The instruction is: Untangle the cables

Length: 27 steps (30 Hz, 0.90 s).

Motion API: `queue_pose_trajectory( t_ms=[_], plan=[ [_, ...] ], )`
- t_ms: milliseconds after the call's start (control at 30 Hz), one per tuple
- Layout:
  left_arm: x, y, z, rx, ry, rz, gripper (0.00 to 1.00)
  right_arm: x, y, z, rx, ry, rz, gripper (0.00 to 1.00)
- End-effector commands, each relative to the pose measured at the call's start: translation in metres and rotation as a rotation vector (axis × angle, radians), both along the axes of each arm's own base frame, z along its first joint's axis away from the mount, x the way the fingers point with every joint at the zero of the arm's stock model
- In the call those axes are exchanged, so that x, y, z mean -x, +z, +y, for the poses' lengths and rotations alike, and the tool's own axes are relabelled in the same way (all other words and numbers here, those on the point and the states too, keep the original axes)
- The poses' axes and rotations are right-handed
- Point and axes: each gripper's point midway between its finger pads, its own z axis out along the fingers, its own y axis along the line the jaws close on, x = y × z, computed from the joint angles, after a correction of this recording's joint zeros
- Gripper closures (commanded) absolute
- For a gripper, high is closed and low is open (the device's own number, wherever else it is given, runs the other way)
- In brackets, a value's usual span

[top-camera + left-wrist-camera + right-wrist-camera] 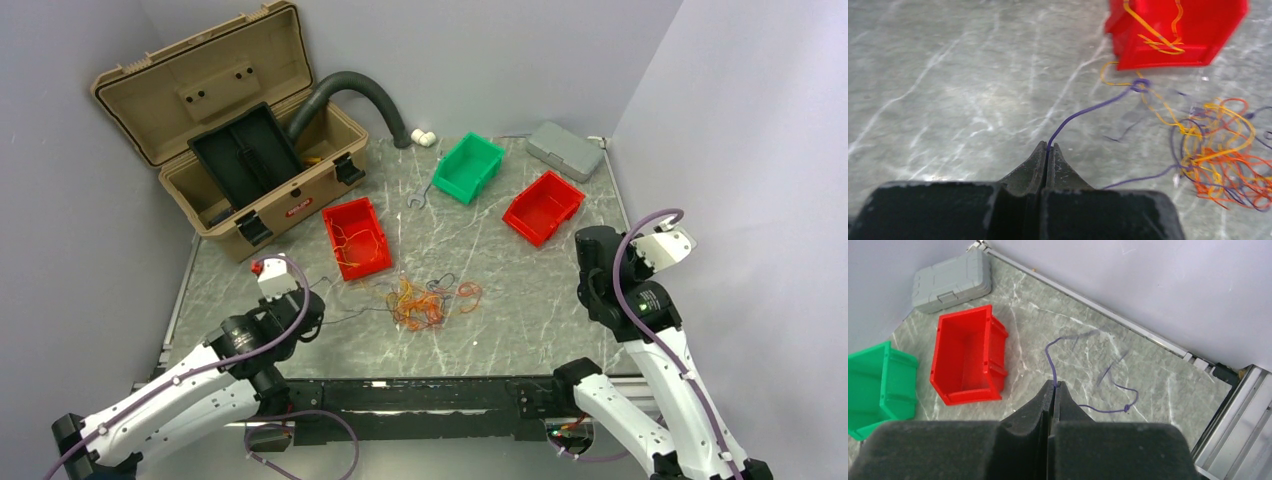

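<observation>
Mid-extraction: left gripper (1048,148) pinches purple wire (1088,109) leading into cables (428,302) tangled at frame centre on table (520,310); right gripper (1054,385) pinches a separate purple strand (1049,356). Next: pull left wire clear, slowly

The left claw (1048,146) has matt black fingers (1028,172), scuffed pale at the edges. The purple wire (1088,110) pinched in them looks smooth and plastic-coated, like the purple strand (1126,408) in the right claw (1054,384). The tabletop (948,100) is smooth grey marble-look with a soft sheen. Ahead of the left claw, the red bin (1218,30) is glossy plastic. Left of the right claw, the grey case (950,282) is matt ribbed plastic.
</observation>
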Motion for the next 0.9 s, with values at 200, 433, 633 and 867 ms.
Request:
queue_pose_trajectory(
  t_ms=[200,433,633,867],
  plan=[
    [-0.009,0.026,-0.003,-0.013,-0.052,-0.081,1.00,-0.019,0.022,0.017,0.028,0.168,-0.040,1.00],
    [-0.014,0.051,-0.096,0.077,-0.550,-0.172,1.00,-0.054,0.036,0.065,-0.013,0.439,-0.045,1.00],
    [-0.012,0.053,-0.121,0.083,-0.686,-0.173,1.00,-0.080,0.075,0.085,-0.002,0.531,-0.105,1.00],
    [-0.009,0.054,-0.133,0.108,-0.742,-0.179,1.00,-0.100,0.126,0.099,-0.001,0.580,-0.205,1.00]
  ],
)
